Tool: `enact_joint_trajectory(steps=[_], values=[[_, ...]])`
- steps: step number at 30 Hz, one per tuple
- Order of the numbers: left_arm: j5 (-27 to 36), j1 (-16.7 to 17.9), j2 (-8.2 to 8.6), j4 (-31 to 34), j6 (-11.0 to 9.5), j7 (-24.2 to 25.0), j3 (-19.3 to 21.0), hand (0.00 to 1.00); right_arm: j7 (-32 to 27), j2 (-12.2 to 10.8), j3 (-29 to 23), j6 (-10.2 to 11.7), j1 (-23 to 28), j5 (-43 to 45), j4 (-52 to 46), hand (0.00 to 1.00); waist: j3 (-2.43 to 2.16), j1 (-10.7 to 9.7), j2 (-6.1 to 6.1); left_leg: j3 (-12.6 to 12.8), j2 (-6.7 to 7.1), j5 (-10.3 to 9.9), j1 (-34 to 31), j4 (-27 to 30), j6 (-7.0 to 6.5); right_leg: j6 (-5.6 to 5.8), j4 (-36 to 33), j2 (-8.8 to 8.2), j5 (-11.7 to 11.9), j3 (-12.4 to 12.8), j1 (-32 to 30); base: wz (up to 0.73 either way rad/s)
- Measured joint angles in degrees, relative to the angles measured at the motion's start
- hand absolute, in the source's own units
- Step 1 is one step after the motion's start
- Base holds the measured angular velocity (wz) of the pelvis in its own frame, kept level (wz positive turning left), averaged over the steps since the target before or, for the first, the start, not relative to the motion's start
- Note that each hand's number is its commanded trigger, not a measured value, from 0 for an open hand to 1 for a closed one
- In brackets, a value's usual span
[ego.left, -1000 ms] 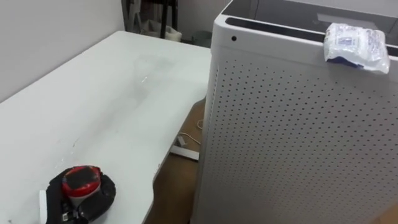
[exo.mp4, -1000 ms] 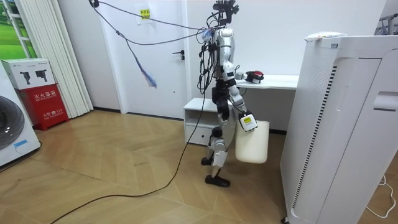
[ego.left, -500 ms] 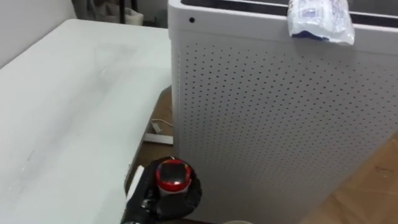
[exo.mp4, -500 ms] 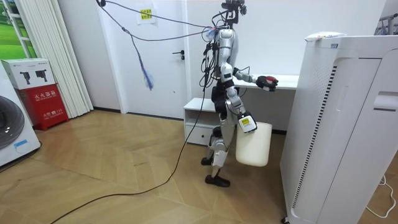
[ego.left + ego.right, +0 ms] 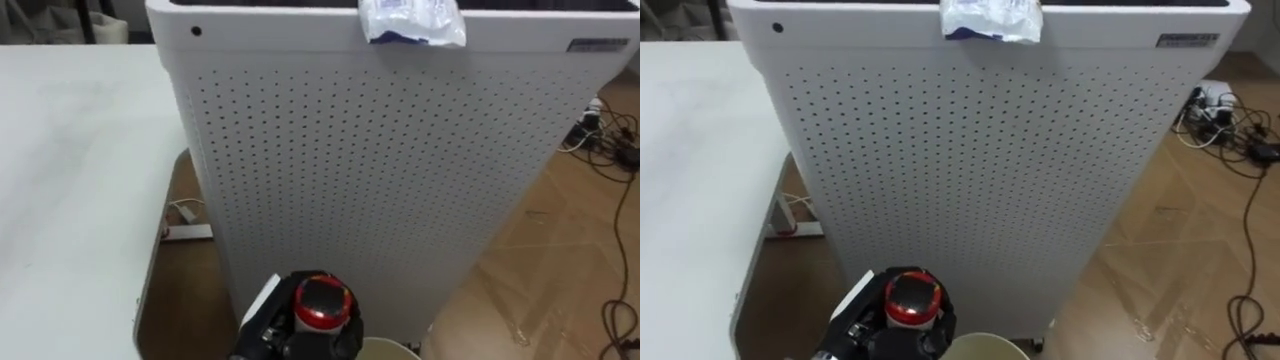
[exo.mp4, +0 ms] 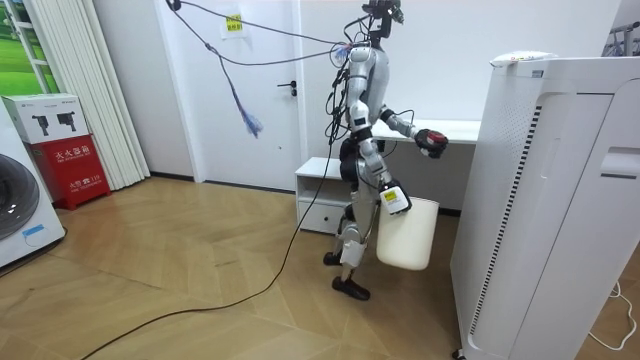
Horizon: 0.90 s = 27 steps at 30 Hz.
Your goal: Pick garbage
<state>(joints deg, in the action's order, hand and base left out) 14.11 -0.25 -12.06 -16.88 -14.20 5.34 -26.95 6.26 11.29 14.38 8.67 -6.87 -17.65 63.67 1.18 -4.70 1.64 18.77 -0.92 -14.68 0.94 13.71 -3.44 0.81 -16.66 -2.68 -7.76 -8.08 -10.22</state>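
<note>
Head camera looks down on a tall white perforated box-shaped appliance (image 5: 380, 170) that takes up the centre of the eye views. Task item: a crumpled white plastic packet with blue print (image 5: 412, 20) lies on the appliance's top front edge at 12 o'clock, slightly overhanging the perforated face and touched by neither hand. The left hand (image 5: 318, 318), black with a round red cap, sits at 6 o'clock, in front of the appliance's lower face and well below the packet; cannot tell whether it is wide or narrow, the fingers being out of sight. A flat white tabletop (image 5: 60, 180) fills 9 o'clock. A white power strip (image 5: 190, 232) lies on the light wooden floor (image 5: 560, 250) between the table edge and the appliance. Dark cables (image 5: 600, 130) trail on the floor at 3 o'clock. In the room view the robot stands upright by the table, facing the appliance on the room view's right, left arm stretched forward. The right hand (image 6: 388, 197) hangs low and grips the top edge of a cream plastic bucket (image 6: 405, 235), which hangs clear of the floor beside its legs.
</note>
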Motion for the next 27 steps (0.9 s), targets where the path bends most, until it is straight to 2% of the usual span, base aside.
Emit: enact_joint_trajectory(steps=[3, 5, 6, 7, 8, 9, 10, 11, 12, 13, 14, 15, 18, 27], values=[[-0.09, 0.10, -0.13, -0.42, 0.42, 0.73, -0.39, 1.00, 0.01, 0.08, 0.17, 0.05, -0.70, 0.31, 0.00, 1.00, 0.17, 0.07, -0.27, 0.00, -0.33, -0.01, -0.62, 0.24, 0.01, -0.36, -0.09, -0.08, 0.08, -0.62, -0.66, -0.07], [-0.16, 0.09, -0.11, -1.64, 0.43, 1.17, -0.43, 1.00, -0.19, 0.08, 0.11, 0.06, -1.13, 1.44, 0.00, 1.00, 0.35, -0.08, -0.55, 0.00, -0.54, -0.03, -1.14, 1.04, 0.05, -0.74, -0.10, -0.12, 0.03, -2.03, -0.87, -0.02], [-0.36, 0.32, -0.19, -2.61, 0.70, 1.32, -0.67, 0.67, -0.25, 0.11, 0.08, 0.06, -1.30, 1.80, -0.01, 1.00, 0.45, -0.08, -0.73, 0.14, -0.62, -0.04, -1.66, 2.32, 0.06, -1.02, -0.12, -0.10, -0.07, -3.20, -0.92, -0.15], [-0.32, 1.32, -0.27, -2.62, 1.18, 1.53, -0.72, 0.40, -0.32, 0.21, 0.13, 0.06, -1.46, 1.88, -0.01, 1.00, 0.51, 0.25, -1.09, 0.07, -0.74, -0.04, -2.09, 3.76, 0.06, -1.22, -0.04, -0.11, -0.02, -3.41, -0.92, -0.23], [-0.28, 1.84, -0.27, -2.62, 1.35, 1.66, -0.80, 0.00, -0.32, 0.29, 0.15, 0.06, -1.51, 1.89, 0.00, 1.00, 0.54, 0.43, -1.23, 0.07, -0.81, -0.05, -2.46, 4.88, 0.08, -1.31, -0.01, -0.15, 0.01, -3.37, -0.92, -0.35], [-0.20, 2.89, -0.26, -2.62, 1.53, 1.91, -0.89, 0.00, -0.30, 0.34, 0.23, 0.06, -1.52, 1.99, -0.02, 1.00, 0.54, 0.48, -1.51, -0.14, -1.11, -0.08, -3.84, 8.47, 0.14, -1.43, -0.04, -0.38, 0.02, -2.73, -0.86, -0.38], [-0.22, 3.53, -0.20, -2.77, 1.72, 2.37, -0.96, 0.00, -0.29, 0.35, 0.57, 0.06, -1.52, 2.00, -0.12, 1.00, 0.56, 0.77, -1.50, -0.68, -1.43, 0.26, -6.52, 14.76, 0.74, -1.52, -0.33, -0.74, -0.04, -0.90, -0.95, -0.45], [-0.27, 3.68, -0.40, -3.11, 1.74, 2.74, -0.94, 0.00, -0.24, 0.39, 0.78, 0.06, -1.54, 2.02, -0.13, 1.00, 0.81, 1.46, -1.13, -1.88, -1.48, -0.01, -8.16, 16.77, 1.99, -1.54, -0.74, -0.99, -0.05, 0.57, -1.07, -0.57], [-0.34, 3.73, -0.05, -3.75, 1.75, 3.28, -1.13, 0.00, -0.24, 0.79, 1.27, 0.03, -1.73, 2.01, -0.16, 1.00, 0.79, 2.34, -1.14, -6.10, -0.88, -1.35, -9.77, 13.82, 2.61, -1.48, -1.40, -0.67, -0.08, 3.59, -1.66, -0.59], [-0.68, 3.05, -0.05, -4.09, 1.74, 3.83, -1.40, 0.00, -0.23, 1.12, 1.27, 0.02, -2.06, 1.97, -0.19, 1.00, 0.60, 2.85, -1.62, -9.62, -1.45, -0.41, -11.81, 8.04, 3.35, -1.12, -2.68, 0.04, -0.33, 4.84, -3.14, -0.58], [-0.91, 2.68, -0.15, -4.21, 1.70, 3.93, -1.39, 0.00, -0.29, 1.11, 1.22, 0.01, -2.31, 1.99, -0.16, 1.00, 0.40, 3.19, -2.01, -10.54, -2.21, 1.28, -12.75, 7.12, 2.58, -0.99, -3.73, 0.20, -0.73, 5.53, -4.03, -0.66], [-0.92, 2.65, 0.06, -4.79, 1.70, 3.88, -1.26, 0.00, 0.11, 1.01, 1.35, -0.05, -2.60, 2.37, -0.14, 1.00, 0.40, 4.13, -1.28, -10.42, -1.77, 0.97, -12.21, 6.99, 2.40, -0.58, -4.92, 0.30, -1.02, 5.97, -5.06, -0.55], [-0.84, 2.56, -0.63, -6.00, 1.72, 4.06, -1.30, 0.00, 0.17, 1.02, 1.37, -0.05, -2.64, 2.97, -0.28, 1.00, 0.41, 3.52, -0.76, -9.54, -1.33, 0.97, -11.59, 6.74, 2.22, -0.34, -4.83, -0.16, -0.86, 4.23, -4.85, -0.24], [-1.35, 2.47, -0.17, -8.09, 1.71, 4.60, -1.44, 0.00, -0.67, 1.15, 4.06, -0.16, -2.45, 4.24, 0.79, 1.00, 0.30, 3.57, -1.30, -9.55, -0.92, 1.04, -10.60, 5.89, 2.33, -0.56, -4.08, -0.11, -0.83, 3.27, -4.58, -0.05]])
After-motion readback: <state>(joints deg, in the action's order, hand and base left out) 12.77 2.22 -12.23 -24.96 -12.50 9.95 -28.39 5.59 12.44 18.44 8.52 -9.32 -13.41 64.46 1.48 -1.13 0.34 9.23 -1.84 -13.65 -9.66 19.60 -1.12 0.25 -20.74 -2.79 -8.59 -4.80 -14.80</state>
